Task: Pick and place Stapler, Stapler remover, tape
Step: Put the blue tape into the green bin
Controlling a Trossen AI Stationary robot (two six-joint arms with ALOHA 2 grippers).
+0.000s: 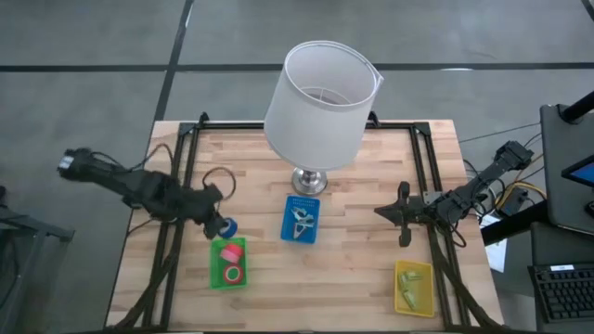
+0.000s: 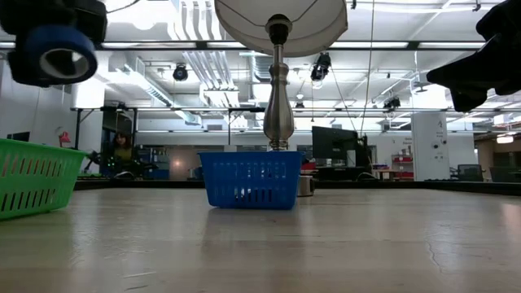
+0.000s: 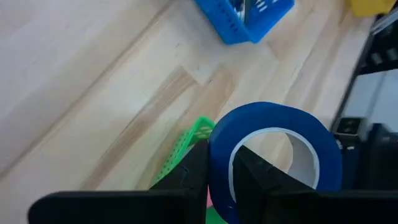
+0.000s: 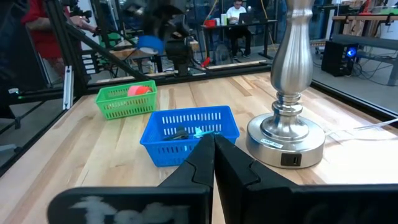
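Note:
My left gripper is shut on a blue tape roll with a pale centre, in the air just beyond the far end of the green bin. In the low view the roll hangs high above that bin. Red tape rolls lie in the green bin. The blue bin holds small metal tools. My right gripper is shut and empty, above the table to the right of the lamp base. My left gripper holds the blue roll by its wall, with one finger inside the ring and the other finger outside it. The roll is lifted clear of the table and stands on edge, its hole facing sideways.
A tall lamp with a white shade stands at the table's middle back, its metal stem rising behind the blue bin. A yellow bin with something in it sits at the near right. Bare wood lies between the bins.

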